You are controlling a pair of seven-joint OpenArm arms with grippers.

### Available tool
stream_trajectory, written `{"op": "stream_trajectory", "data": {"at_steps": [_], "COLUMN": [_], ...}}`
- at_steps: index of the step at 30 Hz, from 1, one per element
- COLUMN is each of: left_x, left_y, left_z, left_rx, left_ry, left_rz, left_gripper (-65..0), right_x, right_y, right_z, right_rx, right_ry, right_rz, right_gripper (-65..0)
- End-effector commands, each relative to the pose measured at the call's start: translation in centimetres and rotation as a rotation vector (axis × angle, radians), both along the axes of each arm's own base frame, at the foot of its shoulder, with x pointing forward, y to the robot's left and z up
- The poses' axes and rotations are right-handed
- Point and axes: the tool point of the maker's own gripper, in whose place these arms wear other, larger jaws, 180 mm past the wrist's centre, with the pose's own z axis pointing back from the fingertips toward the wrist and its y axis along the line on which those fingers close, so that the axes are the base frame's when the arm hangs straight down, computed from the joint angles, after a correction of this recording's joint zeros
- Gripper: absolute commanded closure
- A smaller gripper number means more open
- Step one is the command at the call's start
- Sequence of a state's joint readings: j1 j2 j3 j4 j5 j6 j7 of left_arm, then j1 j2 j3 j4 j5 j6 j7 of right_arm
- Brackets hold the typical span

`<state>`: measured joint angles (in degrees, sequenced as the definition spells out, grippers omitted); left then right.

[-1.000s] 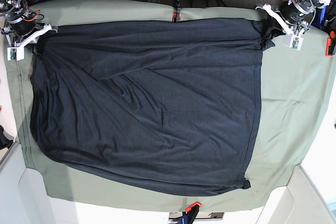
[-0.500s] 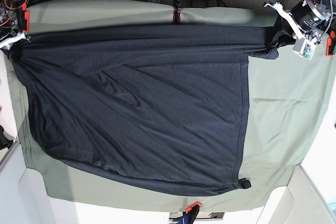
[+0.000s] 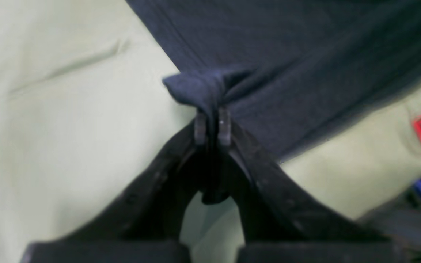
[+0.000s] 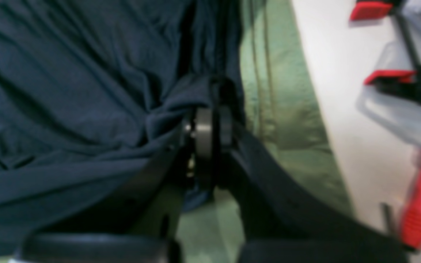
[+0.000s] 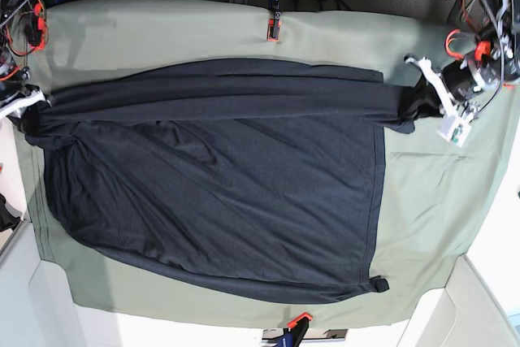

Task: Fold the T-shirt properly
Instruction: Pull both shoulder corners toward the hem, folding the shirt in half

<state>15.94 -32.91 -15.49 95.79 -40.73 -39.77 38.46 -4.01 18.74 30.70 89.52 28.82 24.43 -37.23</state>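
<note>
The dark navy T-shirt (image 5: 219,184) lies spread over the sage-green cloth (image 5: 439,193), its far edge pulled taut between both grippers and folded toward the front. At the right of the base view my left gripper (image 5: 417,100) is shut on a bunched corner of the T-shirt (image 3: 203,87), the fingertips (image 3: 200,128) pressed together on the fabric. At the far left my right gripper (image 5: 29,113) is shut on the other corner. In the right wrist view the T-shirt (image 4: 68,91) gathers into wrinkles at the closed gripper (image 4: 210,128).
Red clamps pin the green cloth at the far edge (image 5: 274,28) and the near edge (image 5: 296,320). More red-handled clamps (image 4: 420,197) stand on the white table edge (image 4: 342,109) beside my right gripper. Cables and arm bases crowd the back corners.
Both grippers have drawn the shirt's far edge toward the front. The left gripper came down the right side; the right gripper moved left and down. The edge is now stretched tighter.
</note>
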Motion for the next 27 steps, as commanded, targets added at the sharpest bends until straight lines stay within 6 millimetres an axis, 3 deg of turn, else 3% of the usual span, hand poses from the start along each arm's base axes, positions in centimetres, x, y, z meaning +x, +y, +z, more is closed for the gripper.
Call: {"op": "stream_trajectory", "data": {"at_steps": [1,6,8,11,12,15,21,27], "left_x": [1.5,2.9,3.0,2.3,1.9,0.9,0.1,-2.3], "left_y": [0.3,0.0,-0.3,-1.1,-1.3,-2.1,-2.7,-2.8], "left_z": [1.0,-2.2,-3.2,-4.0,-4.3,-3.8,-1.0,-3.4], "left_rx": [-0.001,-0.036,-0.043,-0.059,-0.071,-0.146,-0.169,-0.110], "left_ry": [-0.040,0.046,0.078,0.124,0.157,0.234,0.231,0.244], "left_rz": [-0.008,-0.003,-0.008,-0.027,-0.030,-0.045,-0.104,-0.092], "left_gripper": [0.0,-0.5,-13.5,-40.7,-45.0,-45.4,-45.4,-45.4], "right_x": [1.5,3.1,3.6,4.1,4.1,3.9,3.8,3.4], "right_y": [-0.7,-1.5,-1.7,-1.8,-1.8,-1.7,-1.6,-1.6], "right_z": [1.4,-1.2,-1.7,-1.8,-1.8,-2.1,-2.1,-2.4], "right_rx": [-0.012,0.036,0.059,0.072,0.072,0.072,0.074,0.075], "right_ry": [-0.050,0.007,0.017,0.017,0.017,0.028,0.029,0.038], "right_rz": [-0.006,-0.048,-0.061,-0.068,-0.068,-0.066,-0.056,-0.056], "right_gripper": [0.0,0.0,0.0,0.0,0.0,0.0,0.0,0.0]}}
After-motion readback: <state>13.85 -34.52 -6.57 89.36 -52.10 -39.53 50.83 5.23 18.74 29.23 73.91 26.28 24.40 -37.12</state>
